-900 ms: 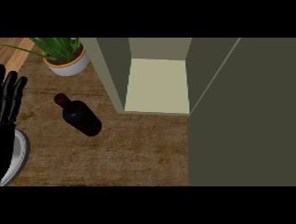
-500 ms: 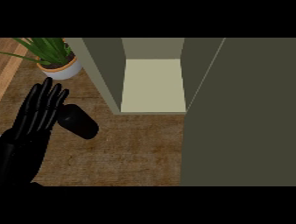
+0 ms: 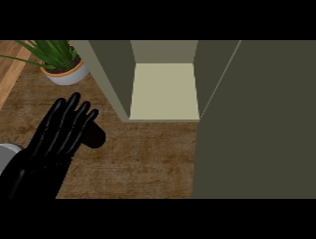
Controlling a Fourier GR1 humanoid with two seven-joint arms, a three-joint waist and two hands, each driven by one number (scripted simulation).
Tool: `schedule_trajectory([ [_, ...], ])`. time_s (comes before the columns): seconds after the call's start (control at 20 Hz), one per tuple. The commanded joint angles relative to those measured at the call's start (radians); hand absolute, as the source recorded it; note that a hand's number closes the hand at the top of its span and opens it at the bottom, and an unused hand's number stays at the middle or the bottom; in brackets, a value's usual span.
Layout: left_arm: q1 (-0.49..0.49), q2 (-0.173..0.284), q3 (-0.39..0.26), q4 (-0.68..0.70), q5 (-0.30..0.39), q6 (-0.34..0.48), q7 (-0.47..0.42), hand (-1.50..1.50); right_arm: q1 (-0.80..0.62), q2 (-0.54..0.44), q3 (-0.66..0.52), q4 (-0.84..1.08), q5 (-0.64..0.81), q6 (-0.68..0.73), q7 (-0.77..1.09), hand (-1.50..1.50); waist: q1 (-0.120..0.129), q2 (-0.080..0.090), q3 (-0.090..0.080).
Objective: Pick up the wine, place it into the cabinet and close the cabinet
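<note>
Reaching for the dark glass wine bottle (image 3: 95,134) calls for the black left hand (image 3: 53,140) to settle lower and wrap the body before lifting. Its fingers are straight and slightly spread, holding nothing, covering most of the bottle, which lies on the brown counter (image 3: 147,158) left of the open olive-green cabinet (image 3: 164,93).

Black hand (image 3: 53,144) over dark wine bottle (image 3: 95,135); mottled brown counter (image 3: 140,158); olive-green cabinet (image 3: 271,116), pale cream shelf (image 3: 164,93); green plant (image 3: 53,51) in white, orange-rimmed pot (image 3: 68,74).
</note>
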Motion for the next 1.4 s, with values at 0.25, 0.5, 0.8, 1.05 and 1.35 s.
schedule_trajectory([
  [0.25, 0.027, -0.017, -0.055, -0.169, -0.018, 0.067, 0.144, -1.5, 0.001, 0.023, 0.056, -0.153, 0.038, -0.044, 0.161, -1.5, 0.003, 0.0, 0.0],
  [0.5, -0.013, -0.029, -0.038, -0.222, -0.003, 0.113, 0.224, -1.5, -0.014, -0.001, -0.014, -0.187, -0.046, -0.018, 0.203, -1.5, 0.001, 0.0, 0.0],
  [0.8, -0.001, -0.042, 0.001, -0.155, -0.026, 0.115, 0.154, -1.5, -0.021, -0.028, -0.109, -0.185, -0.111, 0.014, 0.206, -1.5, -0.002, 0.001, 0.0],
  [1.05, 0.041, 0.024, 0.157, -0.279, 0.094, 0.09, 0.251, -1.5, -0.155, 0.023, -0.017, -0.082, 0.012, -0.045, 0.23, -1.5, 0.007, 0.001, 0.0],
  [1.35, 0.004, 0.04, 0.246, -0.231, 0.113, 0.069, 0.265, -1.5, -0.095, 0.038, 0.032, -0.179, 0.057, -0.061, 0.27, -1.5, 0.003, 0.0, 0.0],
])
